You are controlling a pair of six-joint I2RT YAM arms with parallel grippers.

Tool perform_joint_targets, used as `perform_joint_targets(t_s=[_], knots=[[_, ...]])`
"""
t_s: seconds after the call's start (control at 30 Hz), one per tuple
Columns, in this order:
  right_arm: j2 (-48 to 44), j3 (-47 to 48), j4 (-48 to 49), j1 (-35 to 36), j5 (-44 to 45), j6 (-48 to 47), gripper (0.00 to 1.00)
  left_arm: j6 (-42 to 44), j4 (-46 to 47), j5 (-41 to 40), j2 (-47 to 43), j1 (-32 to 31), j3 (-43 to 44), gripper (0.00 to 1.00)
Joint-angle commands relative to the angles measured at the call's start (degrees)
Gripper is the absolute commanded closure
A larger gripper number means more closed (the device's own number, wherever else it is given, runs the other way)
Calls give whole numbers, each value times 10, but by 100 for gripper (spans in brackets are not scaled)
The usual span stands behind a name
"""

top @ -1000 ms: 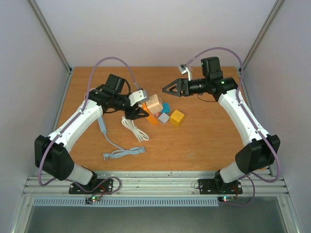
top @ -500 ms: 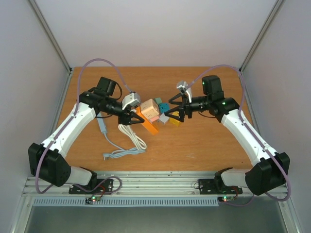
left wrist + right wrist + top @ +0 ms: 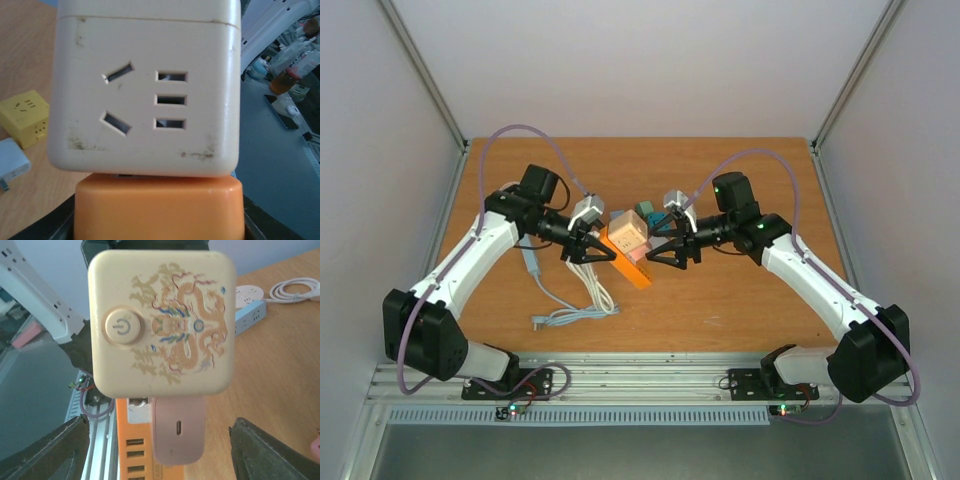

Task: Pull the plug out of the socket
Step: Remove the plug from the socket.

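Between left hand point(image 3: 600, 248) and right hand point(image 3: 656, 246): orange socket strip point(image 3: 634, 264), cream cube plug point(image 3: 628, 232) fitted.
Strip is gripped by left hand; right hand is held wide just beside plug.

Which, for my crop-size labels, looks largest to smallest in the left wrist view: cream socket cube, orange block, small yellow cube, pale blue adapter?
Cream socket cube, nearest the camera
Orange block, cropped by the frame
Small yellow cube
Pale blue adapter, also cropped, so unsure

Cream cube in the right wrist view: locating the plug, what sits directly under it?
A pink adapter and an orange power strip; the cube covers how they join.
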Motion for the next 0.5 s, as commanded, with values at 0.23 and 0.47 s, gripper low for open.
perform_joint_targets(t_s=[0.23,0.47], knots=[[4,-16,34,11,-21,-3,41,-82,166,70,-27,1,-67,99],[4,-14,45,12,-27,19,20,-123,206,65,-33,2,-95,100]])
